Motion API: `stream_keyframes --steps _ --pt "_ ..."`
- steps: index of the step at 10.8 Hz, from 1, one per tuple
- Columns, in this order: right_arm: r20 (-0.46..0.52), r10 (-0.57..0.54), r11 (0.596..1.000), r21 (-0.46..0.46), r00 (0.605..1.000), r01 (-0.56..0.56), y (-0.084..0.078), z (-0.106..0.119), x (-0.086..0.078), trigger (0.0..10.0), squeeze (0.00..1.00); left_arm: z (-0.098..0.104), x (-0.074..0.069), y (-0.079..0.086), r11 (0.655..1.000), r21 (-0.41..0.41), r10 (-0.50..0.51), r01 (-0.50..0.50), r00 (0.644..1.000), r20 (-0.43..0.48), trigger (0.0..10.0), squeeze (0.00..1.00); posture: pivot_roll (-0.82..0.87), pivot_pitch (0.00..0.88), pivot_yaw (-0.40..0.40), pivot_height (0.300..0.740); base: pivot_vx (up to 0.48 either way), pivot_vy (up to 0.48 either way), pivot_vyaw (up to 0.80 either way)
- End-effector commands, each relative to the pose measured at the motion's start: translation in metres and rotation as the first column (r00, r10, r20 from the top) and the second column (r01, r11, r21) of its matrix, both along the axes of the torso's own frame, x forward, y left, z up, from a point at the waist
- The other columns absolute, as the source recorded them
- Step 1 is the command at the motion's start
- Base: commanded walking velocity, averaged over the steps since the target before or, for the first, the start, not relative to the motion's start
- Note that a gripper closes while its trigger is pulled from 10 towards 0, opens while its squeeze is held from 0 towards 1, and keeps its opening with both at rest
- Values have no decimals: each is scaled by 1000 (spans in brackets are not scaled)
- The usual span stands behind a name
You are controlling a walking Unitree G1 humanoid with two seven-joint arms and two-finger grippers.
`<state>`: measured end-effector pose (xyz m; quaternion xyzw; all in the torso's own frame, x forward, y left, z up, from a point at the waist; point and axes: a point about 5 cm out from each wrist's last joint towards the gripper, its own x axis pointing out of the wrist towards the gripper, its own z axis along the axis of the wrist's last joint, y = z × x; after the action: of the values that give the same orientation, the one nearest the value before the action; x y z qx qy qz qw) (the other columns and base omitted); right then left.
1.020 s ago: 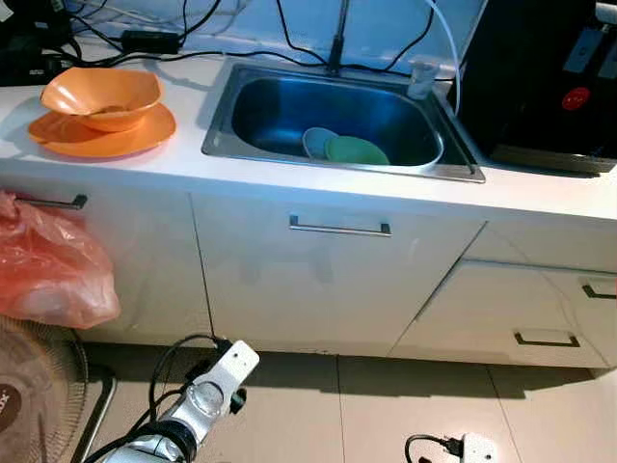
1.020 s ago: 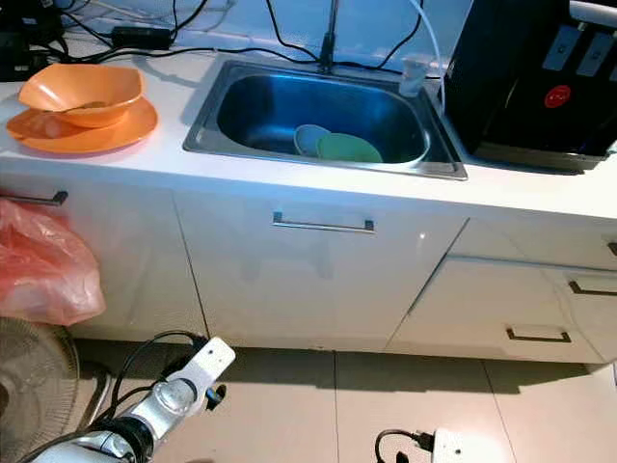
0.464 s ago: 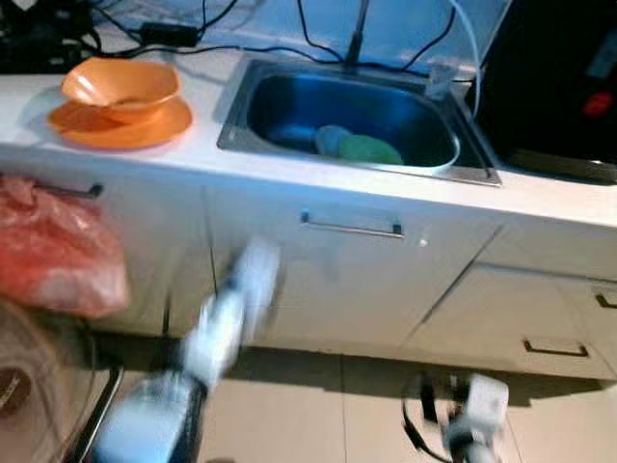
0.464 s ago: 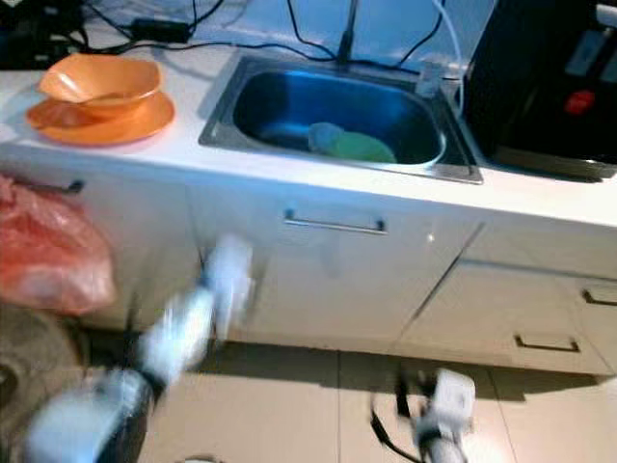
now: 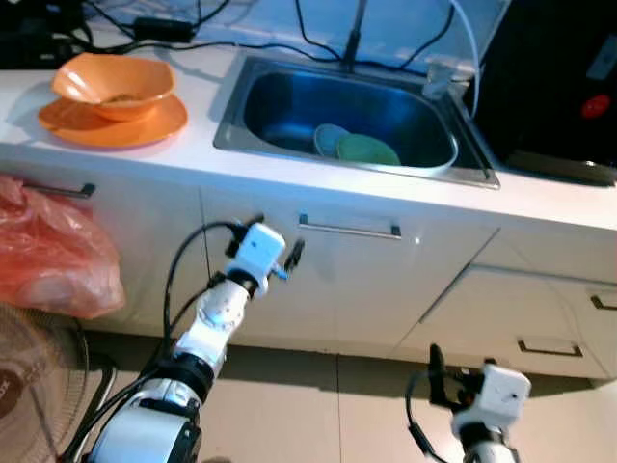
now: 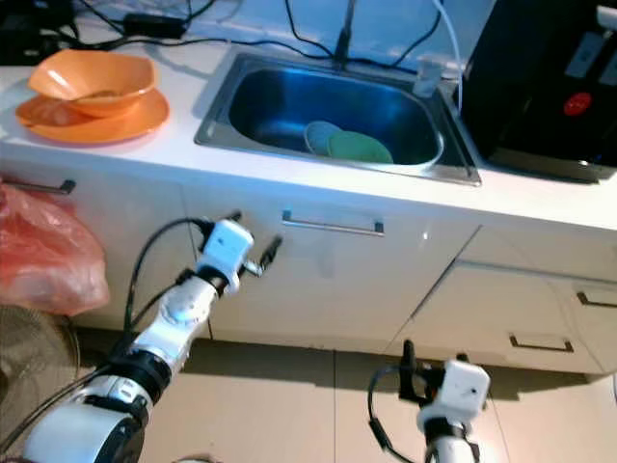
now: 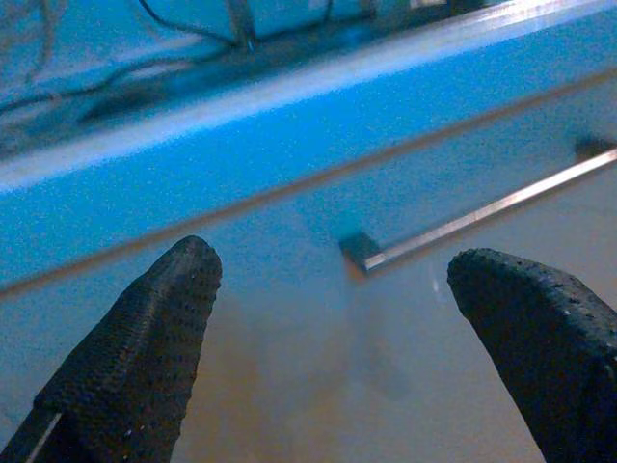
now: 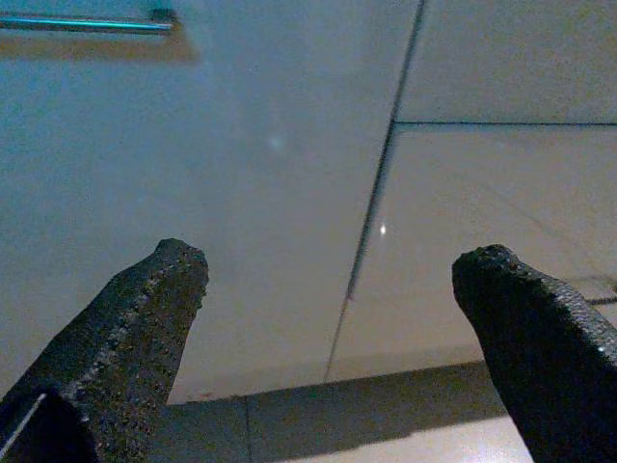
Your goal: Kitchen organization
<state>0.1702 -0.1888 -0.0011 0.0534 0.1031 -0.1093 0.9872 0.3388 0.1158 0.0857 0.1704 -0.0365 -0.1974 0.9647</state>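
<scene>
Left eye view looks down on a white counter with a steel sink (image 5: 231, 125) sunk into it; all else is placed from that sink. Far to its left, below counter level, a red plastic bag (image 5: 48, 256) hangs against the cabinet. On the counter left of the sink an orange bowl (image 5: 114, 85) sits on an orange plate (image 5: 67, 125). Below the sink's left edge the left gripper (image 7: 333, 289) hovers near the cabinet door, fingers (image 7: 145, 338) spread wide apart and holding nothing, just beside the left end of the door handle (image 5: 349, 230). Inside the sink lie a pale blue dish (image 5: 326, 138) and a green plate (image 5: 364, 149), touching. Below the sink's right side, well above the floor, the right gripper (image 8: 333, 318) faces the cabinet fronts, fingers also apart and empty. Right of the sink stands a black appliance (image 5: 554, 87).
</scene>
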Motion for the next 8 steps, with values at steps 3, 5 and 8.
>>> stream_keyframes --steps 3,5,8 --pt "0 -1 1000 -12 1000 1 0 9 1 10000 0 1 -6 -12 998 -23 -54 55 998 34 10000 0 117 0 -150 740 0 0 0" --pt "0 7 1000 -13 1000 -7 6 19 1 10000 0 5 -5 -12 998 -32 -56 58 997 47 10000 0 115 0 -151 740 0 0 0" --pt "22 -2 1000 -21 1000 3 2 30 4 10000 0 9 -6 -19 996 -33 -85 88 994 74 10000 0 112 0 -152 740 0 0 0"
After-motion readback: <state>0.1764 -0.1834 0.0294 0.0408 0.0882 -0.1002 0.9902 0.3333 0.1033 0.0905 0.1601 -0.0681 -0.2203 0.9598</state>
